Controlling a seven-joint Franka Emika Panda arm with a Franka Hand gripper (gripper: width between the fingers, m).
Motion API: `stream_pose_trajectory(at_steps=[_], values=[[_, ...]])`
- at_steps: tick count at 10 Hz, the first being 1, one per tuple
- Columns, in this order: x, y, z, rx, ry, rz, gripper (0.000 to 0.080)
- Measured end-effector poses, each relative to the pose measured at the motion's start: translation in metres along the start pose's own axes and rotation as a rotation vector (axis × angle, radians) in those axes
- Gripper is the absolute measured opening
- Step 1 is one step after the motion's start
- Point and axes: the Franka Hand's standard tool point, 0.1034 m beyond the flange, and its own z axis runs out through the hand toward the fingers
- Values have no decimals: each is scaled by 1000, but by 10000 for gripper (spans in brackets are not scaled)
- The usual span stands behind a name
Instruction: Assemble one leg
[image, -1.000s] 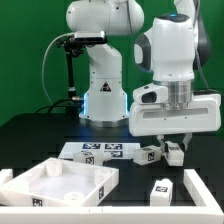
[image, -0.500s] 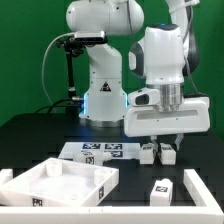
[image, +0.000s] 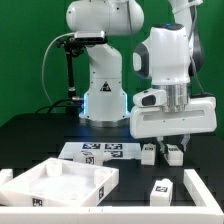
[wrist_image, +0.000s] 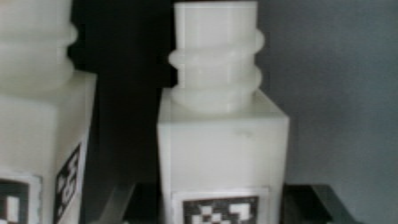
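Note:
My gripper (image: 172, 143) hangs low over the table at the exterior view's right. In the wrist view my gripper (wrist_image: 222, 203) has its dark fingers (wrist_image: 139, 196) pressed against both sides of a white leg (wrist_image: 222, 130), at the end that carries a tag. That leg (image: 174, 153) still rests on the black table. A second leg (image: 150, 153) lies just beside it and also shows in the wrist view (wrist_image: 36, 100). A third leg (image: 160, 187) lies nearer the front.
The large white square panel (image: 30, 178) lies at the front left. The marker board (image: 100, 152) lies behind it, next to the legs. A white bracket (image: 195, 180) stands at the front right. The robot base (image: 100, 100) is behind.
The gripper moved a little toward the exterior view's left and then back to the right. The leg between its fingers shifted with it. The leg beside it was turned too; the other parts stayed put.

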Motion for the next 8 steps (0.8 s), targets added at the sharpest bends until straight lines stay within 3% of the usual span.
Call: stream_pose_trajectory(at_steps=[2,3,4,5,6,7,8], values=[[0,0,0,0,0,-1,281],[0,0,0,0,-1,-1,459],[1,1,-1,0,0,-6,578],[10,9,-12,-11,-53,-16,578],[38,19,-35,-10,-54,7,636],[60,27,-47,-8,-42,32,645],[71,32,-54,-8,-70,42,645]])
